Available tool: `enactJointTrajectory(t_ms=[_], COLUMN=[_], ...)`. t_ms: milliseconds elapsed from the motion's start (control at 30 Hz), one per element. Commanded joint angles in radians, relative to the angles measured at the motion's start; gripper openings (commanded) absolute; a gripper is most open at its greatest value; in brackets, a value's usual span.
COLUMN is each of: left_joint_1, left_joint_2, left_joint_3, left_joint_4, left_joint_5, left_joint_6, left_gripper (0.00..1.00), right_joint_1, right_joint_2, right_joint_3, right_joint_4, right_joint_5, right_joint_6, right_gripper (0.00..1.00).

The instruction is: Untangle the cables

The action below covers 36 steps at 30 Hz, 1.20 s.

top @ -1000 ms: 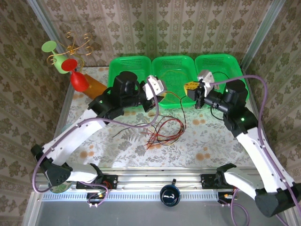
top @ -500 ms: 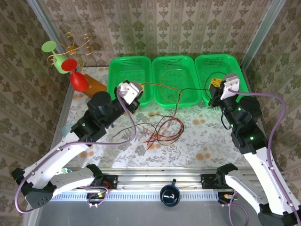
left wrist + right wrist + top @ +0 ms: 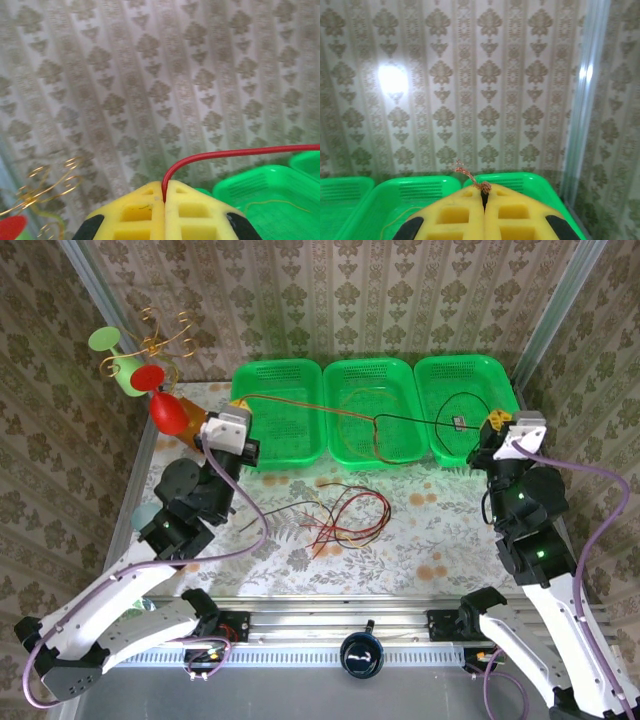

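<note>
Two claws, both pressed together: our left claw pinches a red cable between its yellow pads, and our right claw pinches a frayed copper end. We judge they stand wide apart, left and right of the bins, to draw one line taut, clear of the rest. Red meets a black cable over the middle bin, a loop over the right one. The other cables lie tangled on the table, nearer us.
</note>
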Motion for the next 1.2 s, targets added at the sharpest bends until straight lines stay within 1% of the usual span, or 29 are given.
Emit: enactJointTrajectory(t_ms=[0,133,233,400,667,800,900,967,1033,1167], left_joint_1=[0.024,0.035,0.043,0.063,0.090,0.102,0.103,0.103,0.105,0.105], left_joint_2=[-0.069,-0.118,-0.148,-0.185,-0.235,-0.251,-0.252,-0.247,-0.236,-0.193], left_joint_3=[-0.035,-0.079,-0.102,-0.116,-0.137,-0.145,-0.140,-0.121,-0.107,-0.061], left_joint_4=[0.196,0.291,0.343,0.353,0.369,0.370,0.309,0.227,0.170,0.071], left_joint_5=[-0.215,-0.275,-0.300,-0.323,-0.378,-0.392,-0.374,-0.335,-0.290,-0.182], left_joint_6=[0.046,0.082,0.118,0.147,0.175,0.171,0.127,0.068,0.026,-0.048], left_gripper=[0.00,0.00,0.00,0.00,0.00,0.00,0.00,0.00,0.00,0.00], right_joint_1=[-0.019,-0.040,-0.064,-0.135,-0.288,-0.350,-0.374,-0.378,-0.378,-0.379], right_joint_2=[-0.036,-0.059,-0.075,-0.095,-0.098,-0.095,-0.098,-0.100,-0.098,-0.089], right_joint_3=[-0.027,-0.059,-0.079,-0.100,-0.126,-0.143,-0.146,-0.153,-0.155,-0.148], right_joint_4=[0.084,0.136,0.163,0.156,0.045,-0.011,-0.057,-0.061,-0.068,-0.060], right_joint_5=[0.199,0.306,0.365,0.417,0.501,0.488,0.436,0.376,0.348,0.238], right_joint_6=[-0.031,-0.044,-0.054,-0.028,0.173,0.259,0.320,0.335,0.351,0.334], right_gripper=[0.00,0.00,0.00,0.00,0.00,0.00,0.00,0.00,0.00,0.00])
